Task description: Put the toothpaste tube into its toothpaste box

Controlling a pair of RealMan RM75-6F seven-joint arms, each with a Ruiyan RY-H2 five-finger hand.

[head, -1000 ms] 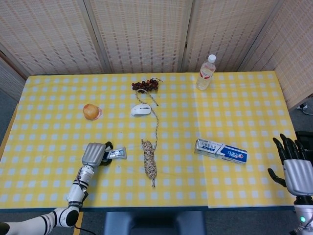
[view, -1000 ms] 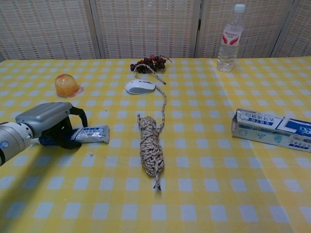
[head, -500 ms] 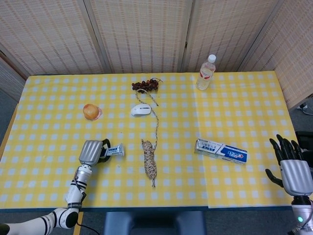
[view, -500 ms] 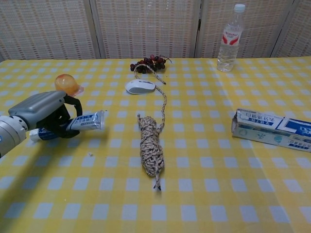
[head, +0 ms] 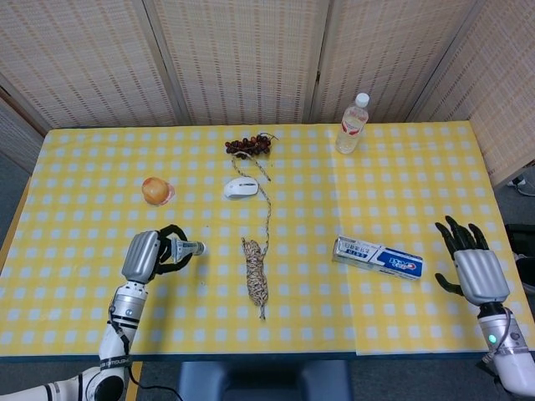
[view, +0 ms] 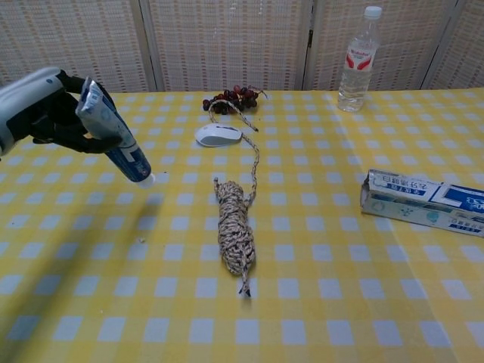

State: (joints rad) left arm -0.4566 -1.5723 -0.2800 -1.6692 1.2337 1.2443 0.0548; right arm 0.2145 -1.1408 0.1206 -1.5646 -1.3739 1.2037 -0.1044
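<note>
My left hand (head: 144, 255) (view: 41, 106) grips the blue and white toothpaste tube (view: 113, 138) (head: 185, 248) and holds it well above the tablecloth at the left, cap end pointing down and to the right. The toothpaste box (head: 377, 257) (view: 424, 202) lies flat at the right of the table, its open end facing left. My right hand (head: 470, 264) is open, fingers spread, near the table's right edge just beyond the box; the chest view does not show it.
A coil of rope (head: 256, 276) (view: 234, 231) lies in the middle between tube and box, its cord running back past a white mouse (head: 241, 187) to grapes (head: 248, 145). A jelly cup (head: 156, 190) sits at the left, a water bottle (head: 353, 123) at the back.
My left hand has lifted the tube off the table and tilted it cap down. My right hand has moved down and inward toward the box.
</note>
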